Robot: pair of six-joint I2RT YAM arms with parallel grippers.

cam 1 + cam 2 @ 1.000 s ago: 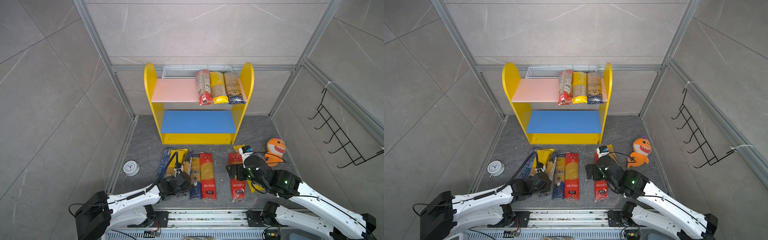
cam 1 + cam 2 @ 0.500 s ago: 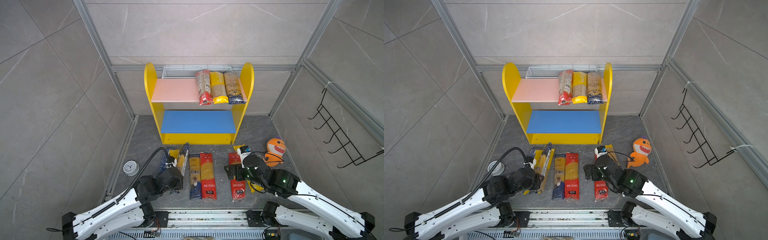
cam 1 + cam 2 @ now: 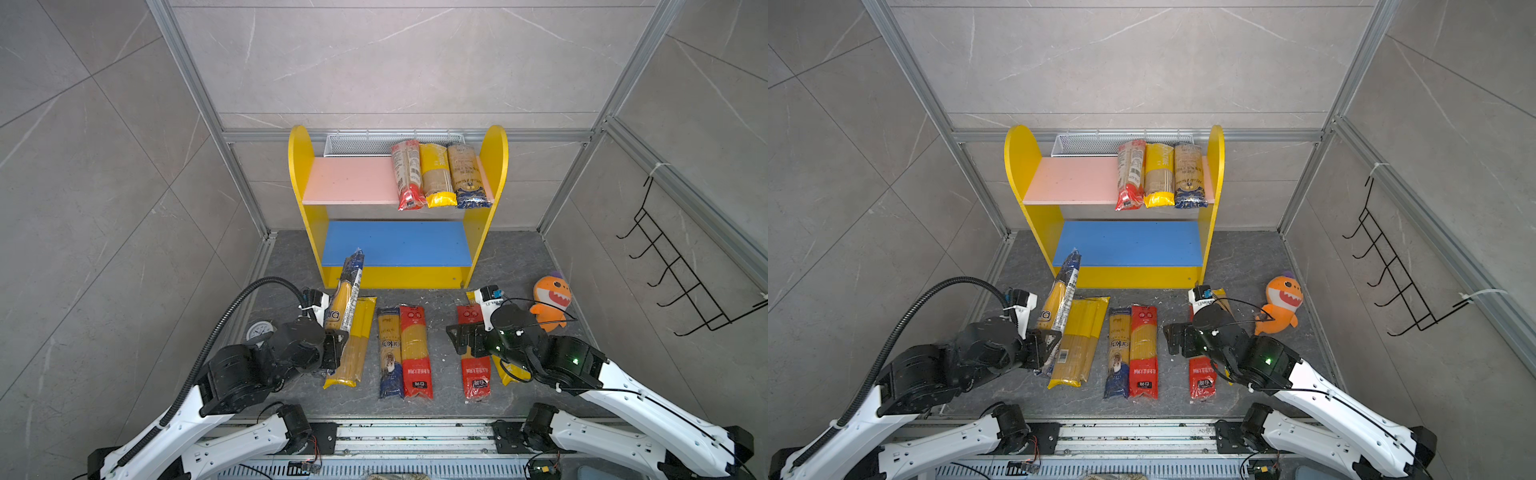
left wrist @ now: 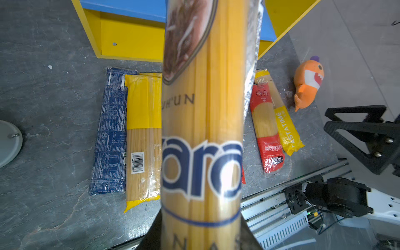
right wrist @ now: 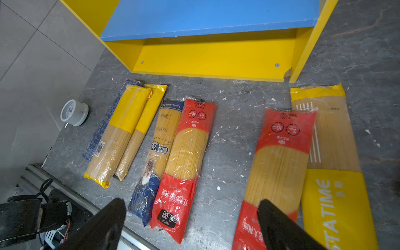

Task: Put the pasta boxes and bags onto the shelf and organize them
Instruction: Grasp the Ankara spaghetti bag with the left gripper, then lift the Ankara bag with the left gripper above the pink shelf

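Clearly lettered "ara" in navy, a spaghetti bag is clenched in the left jaws, tilted above the counter by the shelf's blue lower board, while the right jaws hang released over a red bag beside a yellow "PASTATIME" bag.

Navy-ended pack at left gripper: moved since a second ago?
Yes. The navy-ended pack, held by the left gripper, has lifted off the floor; its far end now overlaps the left front corner of the shelf.
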